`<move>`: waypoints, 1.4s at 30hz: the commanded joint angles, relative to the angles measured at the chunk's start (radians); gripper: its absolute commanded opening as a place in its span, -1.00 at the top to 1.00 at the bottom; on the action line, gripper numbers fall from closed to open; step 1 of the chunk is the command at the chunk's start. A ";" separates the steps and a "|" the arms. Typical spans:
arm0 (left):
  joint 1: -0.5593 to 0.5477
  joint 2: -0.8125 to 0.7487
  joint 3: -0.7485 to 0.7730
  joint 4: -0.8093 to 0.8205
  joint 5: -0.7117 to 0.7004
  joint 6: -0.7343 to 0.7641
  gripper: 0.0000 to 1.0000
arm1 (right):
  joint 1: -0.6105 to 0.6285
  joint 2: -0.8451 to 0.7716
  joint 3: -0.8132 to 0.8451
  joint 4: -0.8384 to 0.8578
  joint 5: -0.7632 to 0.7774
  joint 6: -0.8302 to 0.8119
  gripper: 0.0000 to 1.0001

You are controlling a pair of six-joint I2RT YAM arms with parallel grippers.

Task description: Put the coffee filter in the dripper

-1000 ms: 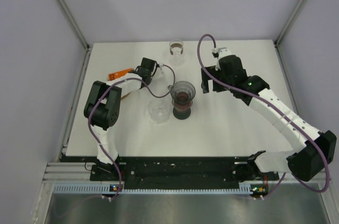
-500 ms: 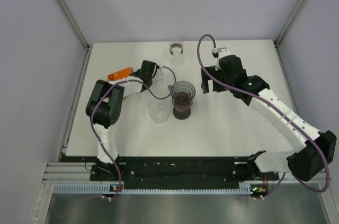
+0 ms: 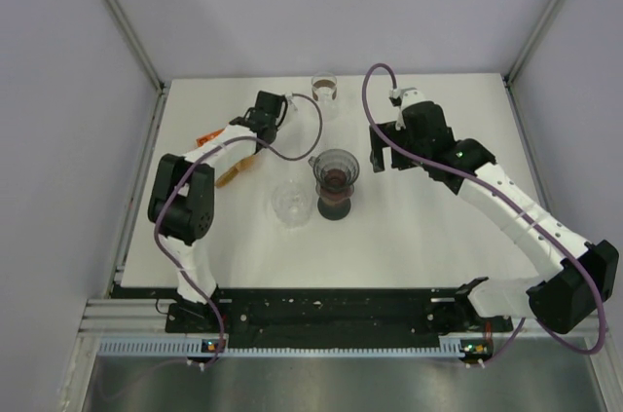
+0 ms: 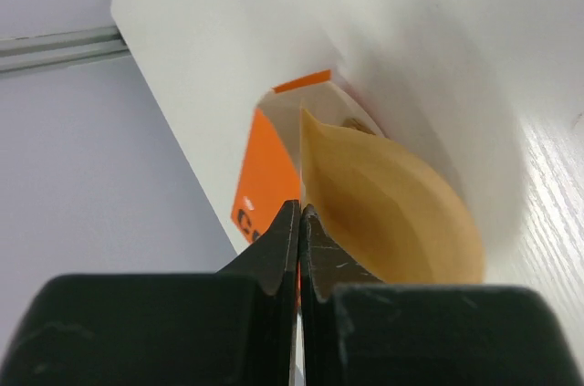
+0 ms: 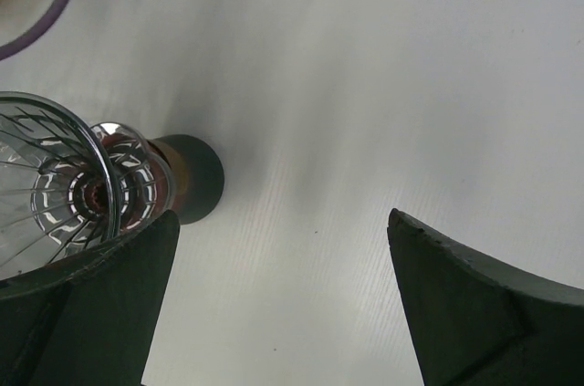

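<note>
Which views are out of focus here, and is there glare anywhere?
Left wrist view: the left gripper is blurred up close, the tan paper coffee filter it pinches is sharper. Right wrist view: the right gripper is soft; glints on the clear ribbed glass dripper. Top view: even light, faint shadows.

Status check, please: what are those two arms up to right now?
Left fingers shut on coffee filter at orange box. Right fingers open beside dripper. Filter not yet in dripper; clear cup stands beside it.

Tan filter (image 4: 392,213), orange box (image 4: 269,176) & clear ribbed dripper (image 5: 50,167)
</note>
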 commanded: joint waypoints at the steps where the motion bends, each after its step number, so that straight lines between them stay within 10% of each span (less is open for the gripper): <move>1: 0.007 -0.142 0.094 -0.133 0.084 -0.175 1.00 | -0.011 -0.044 0.055 0.013 0.004 -0.011 -0.93; 18: 0.022 -0.449 0.371 -0.509 0.501 -0.583 1.00 | 0.078 -0.009 0.260 0.172 -0.020 0.126 -0.88; 34: -0.030 -0.534 0.434 -0.521 0.574 -0.729 1.00 | 0.318 0.417 0.536 0.419 -0.159 0.284 -0.69; 42: -0.032 -0.543 0.478 -0.543 0.617 -0.720 1.00 | 0.290 0.465 0.518 0.358 -0.053 0.241 -0.09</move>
